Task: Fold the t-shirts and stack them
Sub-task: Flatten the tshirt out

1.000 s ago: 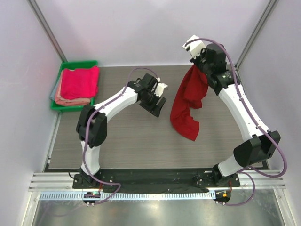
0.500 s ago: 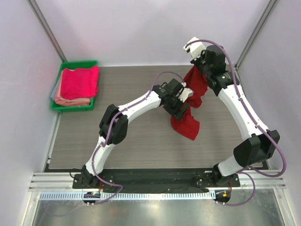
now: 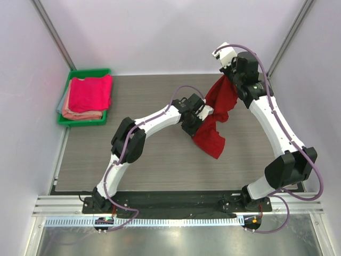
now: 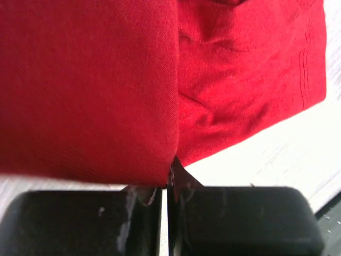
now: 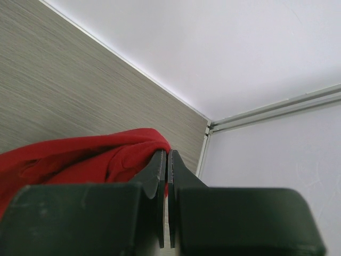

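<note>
A deep red t-shirt (image 3: pixel 211 140) hangs above the table, its top corner pinched in my shut right gripper (image 3: pixel 226 80) at the back right. My left gripper (image 3: pixel 204 115) is shut on the shirt's left edge about halfway down. In the left wrist view red cloth (image 4: pixel 106 80) fills the frame and a fold of it is caught at the closed left gripper (image 4: pixel 169 173). The right wrist view has the cloth (image 5: pixel 80 160) bunched against the closed right gripper (image 5: pixel 168 156). The shirt's lower end trails onto the table.
A green tray (image 3: pixel 80 123) stands at the back left with folded shirts stacked in it: bright pink (image 3: pixel 90 92) on top, salmon (image 3: pixel 80 113) under it, grey (image 3: pixel 63 101) at the left edge. Walls enclose the table (image 3: pixel 138 160) on three sides.
My left arm reached right to the hanging red shirt and its jaws went from open to shut on the shirt's edge. The right gripper stayed shut, shifting slightly.
</note>
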You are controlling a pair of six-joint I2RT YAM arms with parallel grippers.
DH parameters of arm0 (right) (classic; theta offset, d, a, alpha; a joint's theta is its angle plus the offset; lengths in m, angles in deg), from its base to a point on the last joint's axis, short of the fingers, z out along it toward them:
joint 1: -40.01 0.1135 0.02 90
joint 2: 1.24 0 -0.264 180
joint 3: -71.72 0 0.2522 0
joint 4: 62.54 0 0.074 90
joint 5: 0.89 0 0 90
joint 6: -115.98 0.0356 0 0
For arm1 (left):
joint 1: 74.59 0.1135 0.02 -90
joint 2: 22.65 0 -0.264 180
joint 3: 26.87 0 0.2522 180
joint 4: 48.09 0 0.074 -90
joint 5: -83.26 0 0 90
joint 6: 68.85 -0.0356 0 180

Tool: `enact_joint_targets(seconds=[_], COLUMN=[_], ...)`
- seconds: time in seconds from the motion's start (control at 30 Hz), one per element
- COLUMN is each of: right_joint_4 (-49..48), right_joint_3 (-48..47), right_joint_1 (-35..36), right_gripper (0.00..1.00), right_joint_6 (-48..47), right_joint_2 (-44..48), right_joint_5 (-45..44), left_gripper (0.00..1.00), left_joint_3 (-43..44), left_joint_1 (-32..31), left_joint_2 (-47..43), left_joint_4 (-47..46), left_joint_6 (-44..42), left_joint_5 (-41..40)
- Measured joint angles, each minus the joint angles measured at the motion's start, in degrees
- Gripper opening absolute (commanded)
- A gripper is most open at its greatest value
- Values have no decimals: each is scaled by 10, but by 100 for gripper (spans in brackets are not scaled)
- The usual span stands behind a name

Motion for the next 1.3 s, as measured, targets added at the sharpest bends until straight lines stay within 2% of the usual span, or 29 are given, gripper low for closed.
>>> enact_joint_targets(seconds=[0.2, 0.53, 0.7, 0.87, 1.0, 1.13, 1.2, 1.23, 1.27, 1.3], right_joint_4=[3, 76, 146, 198, 208, 195, 179, 169, 163, 157], right_joint_3=[2, 30, 30, 55, 116, 194, 233, 248, 259, 265], right_joint_1=[-1, -1, 2, 2, 2, 2, 2, 1, -1, -2], right_gripper=[1, 1, 1, 1, 1, 1, 1, 1, 1, 1], right_joint_6=[3, 29, 55, 69, 68, 59, 53, 51, 50, 49], right_joint_2=[11, 185, 271, 327, 336, 280, 229, 208, 186, 169], right_joint_5=[7, 112, 172, 198, 204, 193, 179, 173, 166, 161], left_gripper=[0, 0, 2, 5, 4, 4, 12, 20, 33, 36], left_joint_3=[3, -13, -25, -85, -121, -137, -137, -131, -112, -83], left_joint_1=[19, 163, 153, 148, 152, 165, 173, 177, 181, 185], left_joint_2=[-36, -332, -447, -517, -490, -374, -306, -273, -234, -188], left_joint_4=[16, 67, 119, 164, 168, 142, 127, 121, 120, 118], left_joint_6=[-45, -177, -226, -264, -286, -306, -309, -310, -309, -307], left_joint_5=[-44, -111, -118, -110, -110, -99, -95, -94, -98, -106])
